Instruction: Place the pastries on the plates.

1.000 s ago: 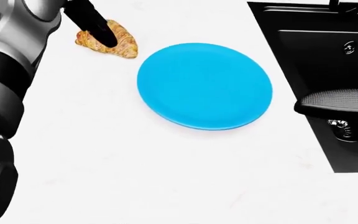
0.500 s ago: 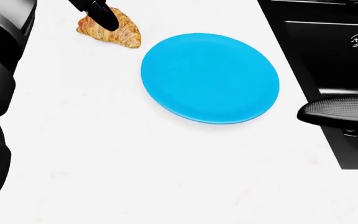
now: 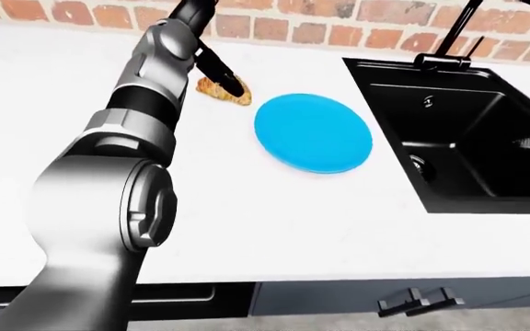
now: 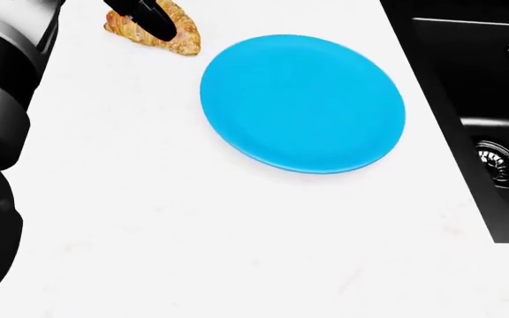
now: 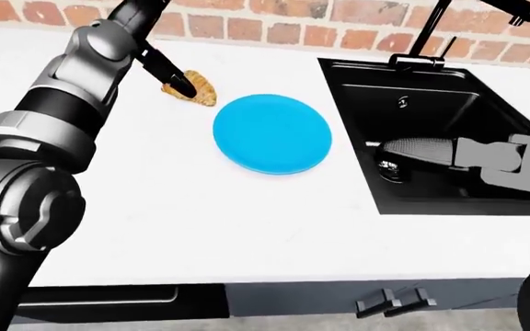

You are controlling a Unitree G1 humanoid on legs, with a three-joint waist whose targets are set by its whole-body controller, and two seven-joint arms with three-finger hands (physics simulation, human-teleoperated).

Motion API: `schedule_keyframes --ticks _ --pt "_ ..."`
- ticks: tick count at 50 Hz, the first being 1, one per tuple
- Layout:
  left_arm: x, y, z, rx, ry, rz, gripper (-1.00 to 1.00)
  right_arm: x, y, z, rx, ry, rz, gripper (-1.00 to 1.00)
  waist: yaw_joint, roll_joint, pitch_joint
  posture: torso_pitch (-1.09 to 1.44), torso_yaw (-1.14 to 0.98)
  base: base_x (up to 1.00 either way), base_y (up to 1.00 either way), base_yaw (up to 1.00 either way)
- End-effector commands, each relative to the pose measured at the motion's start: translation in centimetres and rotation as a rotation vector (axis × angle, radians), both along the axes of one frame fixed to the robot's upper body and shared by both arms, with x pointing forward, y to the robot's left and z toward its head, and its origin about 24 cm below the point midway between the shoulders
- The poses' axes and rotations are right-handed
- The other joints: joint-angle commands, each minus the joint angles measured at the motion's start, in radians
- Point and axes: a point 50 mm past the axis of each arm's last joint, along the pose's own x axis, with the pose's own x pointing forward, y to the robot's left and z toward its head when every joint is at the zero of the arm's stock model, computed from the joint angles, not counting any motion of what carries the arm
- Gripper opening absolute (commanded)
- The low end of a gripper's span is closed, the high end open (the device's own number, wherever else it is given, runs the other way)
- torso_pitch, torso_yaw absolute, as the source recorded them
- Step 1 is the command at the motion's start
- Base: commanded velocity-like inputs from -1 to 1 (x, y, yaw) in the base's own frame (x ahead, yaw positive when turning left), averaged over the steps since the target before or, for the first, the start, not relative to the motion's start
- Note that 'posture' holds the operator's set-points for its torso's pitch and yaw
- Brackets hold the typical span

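Croissant (image 4: 153, 33) lies on the white surface (image 4: 192, 232) near the top left of the head view, just beside the blue plate (image 4: 303, 103) but not on it — a strip of bare surface separates them. The left hand (image 5: 175, 81) reaches across to it, one dark finger (image 4: 153, 20) lying over the top of the pastry. Whether the other fingers have closed round the pastry or merely stand about it I cannot tell; only that one digit shows clearly.

The main risk is a weak hold. With a finger pressing from above and no visible grip underneath, a lift might simply shove the croissant along the surface, away from the plate toward the brick wall (image 3: 338, 14), or let it roll out and drop partway. A flaky, tapered shape gives little to pinch.

The right arm (image 5: 431, 152) hovers over the black sink (image 5: 431, 131), its fingers out of view — a careless swing there could strike the basin edge or faucet (image 5: 440, 27).
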Motion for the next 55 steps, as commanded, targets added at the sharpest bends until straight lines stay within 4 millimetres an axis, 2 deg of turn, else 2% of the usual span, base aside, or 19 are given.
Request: schedule_keyframes --ticks 1,13,27,52,55 --pt "-0.6 -0.4 3.1 0.003 -0.134 -0.013 1.00 -0.6 -0.2 0.7 0.001 -0.041 -0.016 1.00 0.001 -0.001 -0.027 0.15 0.00 0.00 0.00 0.00" --pt "-0.6 -0.2 3.2 -0.006 -0.140 0.005 1.00 -0.9 -0.3 1.0 -0.005 -0.043 -0.016 1.00 0.000 -0.008 -0.005 0.19 0.00 0.00 0.00 0.00" --pt "-0.5 -0.3 2.7 0.026 -0.131 0.001 1.00 -0.6 -0.3 0.3 -0.006 -0.025 -0.020 1.00 0.001 -0.008 0.020 0.24 0.00 0.00 0.00 0.00" --pt "-0.3 -0.3 1.9 -0.007 -0.105 0.001 1.00 -0.8 -0.5 0.2 -0.007 -0.018 -0.027 1.00 0.002 -0.006 0.069 0.34 0.00 0.00 0.00 0.00" --pt "-0.3 -0.1 2.0 -0.068 -0.103 0.022 1.00 -0.8 -0.5 0.2 -0.008 -0.019 -0.026 1.00 0.003 -0.006 0.076 0.35 0.00 0.00 0.00 0.00"
